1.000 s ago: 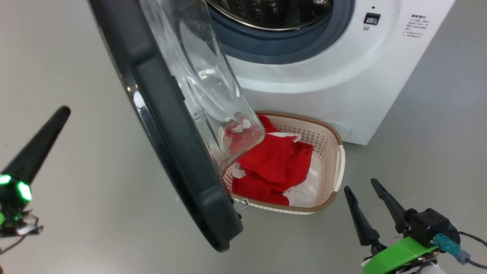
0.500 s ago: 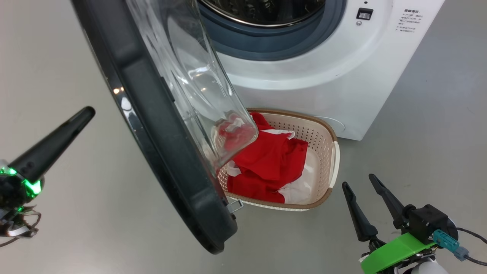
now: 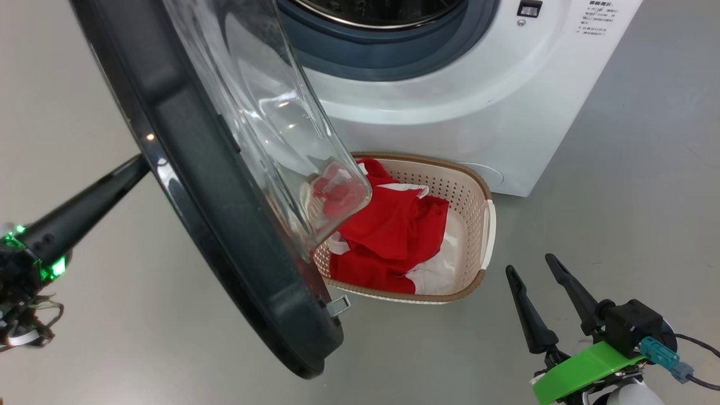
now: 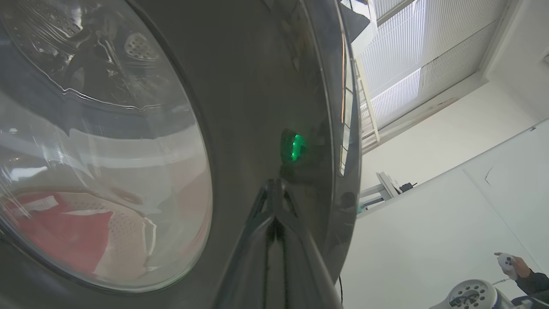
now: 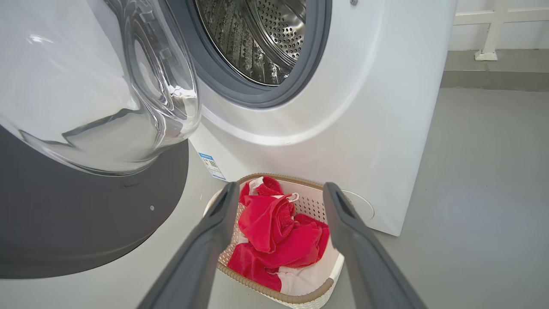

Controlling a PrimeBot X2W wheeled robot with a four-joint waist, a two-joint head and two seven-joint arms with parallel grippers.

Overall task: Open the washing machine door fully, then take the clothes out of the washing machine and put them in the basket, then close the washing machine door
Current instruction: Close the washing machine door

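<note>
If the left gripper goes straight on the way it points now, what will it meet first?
The door, on its black outer rim; the shut left gripper looks right at it, perhaps touching.

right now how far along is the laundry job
Done: the door stands open and the red clothes lie in the basket; the visible drum looks empty. In hand: the shut left tool touches the door's outer face. Left: closing the door. The right tool hangs open, idle.

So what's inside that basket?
Red clothes with white parts, heaped in the basket. Anything under the heap is covered; in the head view the open door hides the basket's left side.
</note>
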